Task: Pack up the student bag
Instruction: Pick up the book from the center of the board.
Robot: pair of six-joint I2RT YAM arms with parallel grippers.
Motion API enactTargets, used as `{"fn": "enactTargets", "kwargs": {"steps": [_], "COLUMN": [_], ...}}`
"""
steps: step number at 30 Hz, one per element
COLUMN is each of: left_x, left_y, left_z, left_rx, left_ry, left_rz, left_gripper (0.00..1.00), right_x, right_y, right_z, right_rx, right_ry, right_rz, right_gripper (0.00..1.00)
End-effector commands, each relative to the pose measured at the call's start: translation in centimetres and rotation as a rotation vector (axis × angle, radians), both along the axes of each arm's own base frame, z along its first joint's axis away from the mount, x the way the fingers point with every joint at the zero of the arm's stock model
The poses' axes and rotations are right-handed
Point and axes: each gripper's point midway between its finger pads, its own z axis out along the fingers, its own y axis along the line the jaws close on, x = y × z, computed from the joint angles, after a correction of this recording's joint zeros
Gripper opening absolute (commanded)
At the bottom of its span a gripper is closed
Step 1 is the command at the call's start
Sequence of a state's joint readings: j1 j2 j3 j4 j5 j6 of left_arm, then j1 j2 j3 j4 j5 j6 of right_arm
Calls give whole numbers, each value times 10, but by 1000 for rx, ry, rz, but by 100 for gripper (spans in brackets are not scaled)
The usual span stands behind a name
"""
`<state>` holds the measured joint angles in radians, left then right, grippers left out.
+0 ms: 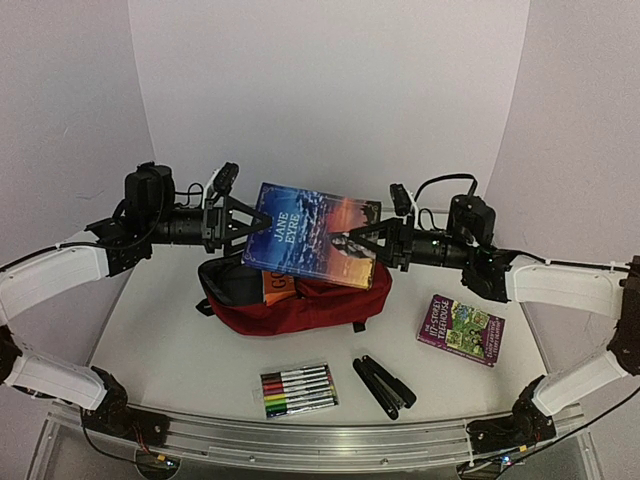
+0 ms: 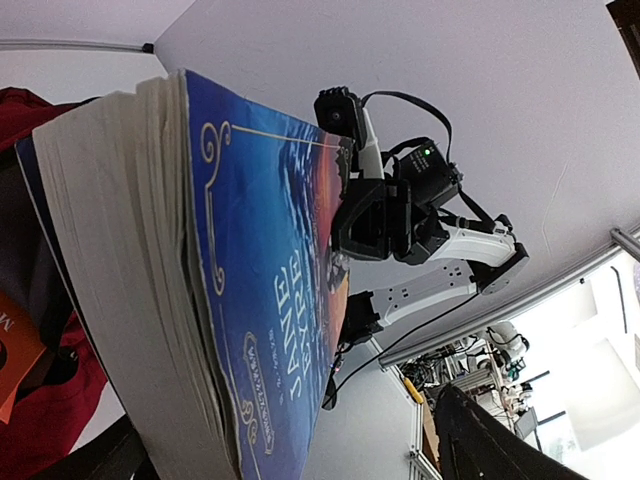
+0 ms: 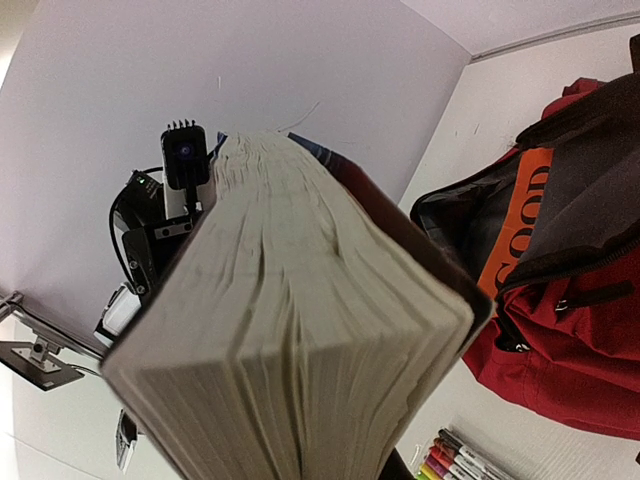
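The student bag (image 1: 300,300) is dark red and lies on the table with its top open. An orange book (image 1: 277,287) sticks out of its mouth. A thick "Jane Eyre" paperback (image 1: 312,233) hangs in the air just above the bag, tilted. My right gripper (image 1: 358,241) is shut on the book's right edge. My left gripper (image 1: 243,226) is at the left edge with its jaws spread; in the left wrist view one dark finger (image 2: 480,430) stands well off the blue cover (image 2: 260,300). The right wrist view is filled by the page block (image 3: 290,340), with the bag (image 3: 570,340) behind.
A clear pack of coloured markers (image 1: 298,389) lies near the front edge, with a black folded object (image 1: 383,383) to its right. A purple paperback (image 1: 461,329) lies to the right of the bag. A metal rail (image 1: 300,440) runs along the table's near edge.
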<state>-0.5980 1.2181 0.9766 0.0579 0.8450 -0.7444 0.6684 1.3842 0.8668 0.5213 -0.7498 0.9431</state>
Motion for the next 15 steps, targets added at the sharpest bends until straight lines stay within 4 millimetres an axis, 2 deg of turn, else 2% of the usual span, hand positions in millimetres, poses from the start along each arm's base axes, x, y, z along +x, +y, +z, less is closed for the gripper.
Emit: {"fn": "enactTargets", "kwargs": {"steps": [1,11,15], "left_x": [-12,-14,-16], "left_y": [-4,-15,-13], "left_z": [26,20,21], "left_rx": [-38,-77,-76], "left_ry": [-96,-60,-73], "left_rz": [-92,-192,-188], "left_gripper": [88,74,58], "right_x": [-19,-19,-16], "right_y": [-4,3,4], "right_z": [87,79,76], "right_rx": [141,123,113], "right_ry": [-215,-197,-189], "right_rz": [59,102,93], "right_gripper": [0,0,0]}}
